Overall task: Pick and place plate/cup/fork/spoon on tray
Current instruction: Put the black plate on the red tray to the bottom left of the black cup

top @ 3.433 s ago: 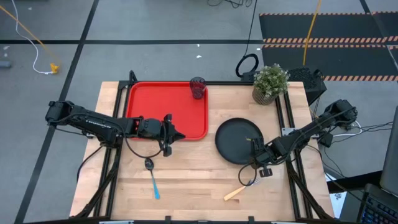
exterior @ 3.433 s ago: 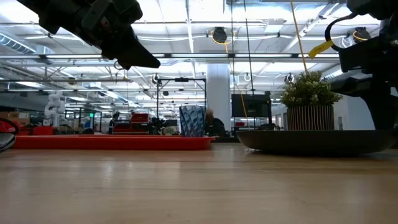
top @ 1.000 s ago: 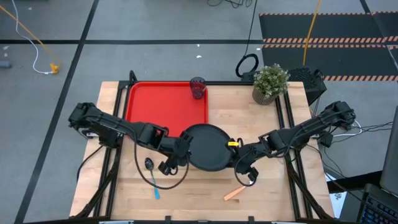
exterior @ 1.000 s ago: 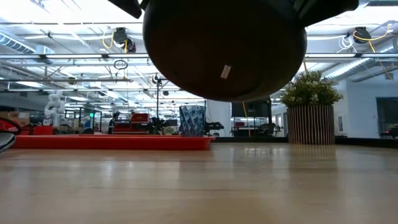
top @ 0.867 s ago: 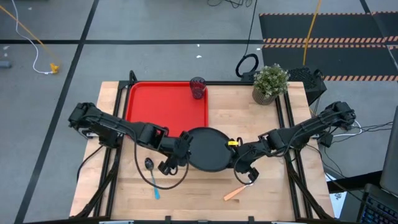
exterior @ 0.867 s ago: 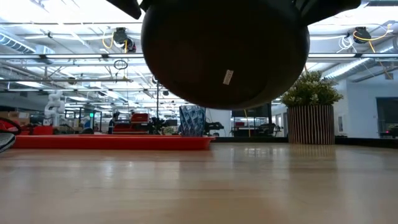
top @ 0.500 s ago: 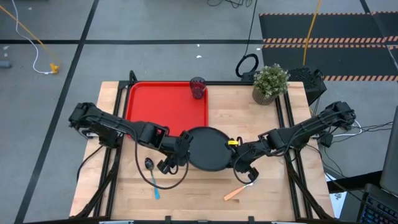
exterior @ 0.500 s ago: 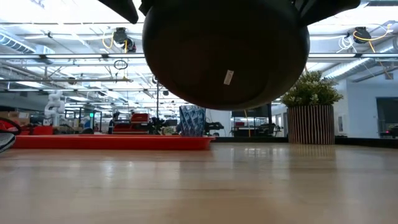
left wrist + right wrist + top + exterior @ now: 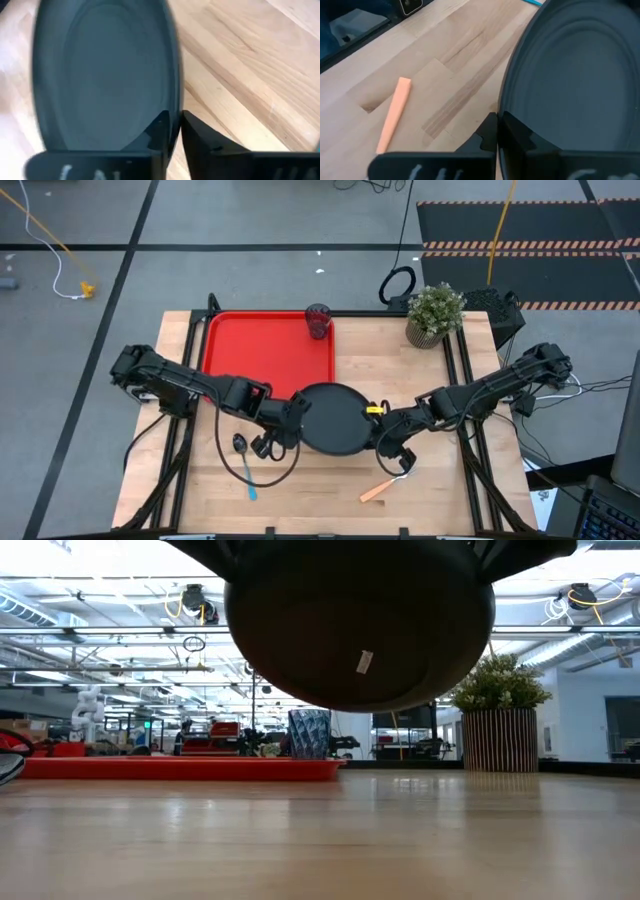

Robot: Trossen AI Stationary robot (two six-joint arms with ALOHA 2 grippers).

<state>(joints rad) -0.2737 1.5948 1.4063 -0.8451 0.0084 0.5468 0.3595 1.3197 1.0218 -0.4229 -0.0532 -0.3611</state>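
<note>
Above the middle of the table [image 9: 450, 480], we hold the plate [image 9: 335, 419] in the air between our two arms, clear of the wood, as the low view shows from beneath. Our left gripper [image 9: 296, 412] is clamped on the plate's left rim, one finger over and one under the edge in the left wrist view. Our right gripper [image 9: 378, 427] pinches the right rim the same way, its fingers closed on the edge in the right wrist view.

The tray [image 9: 265, 355] lies on the far left part of the table, just beyond and left of the plate. The cup [image 9: 318, 321] already stands in the tray's far right corner. The spoon [image 9: 244, 462] lies on the wood near the left arm, and the fork [image 9: 378, 489] lies on the near side, to the right of the spoon. A potted plant [image 9: 434, 313] stands at the far right, well apart from our work.

We judge this to be a handover or a shared carry of the plate toward the tray. Next, one grip must stay firm while the other lets go, or both must travel together to the far left, keeping the plate level and clear of the cup.
</note>
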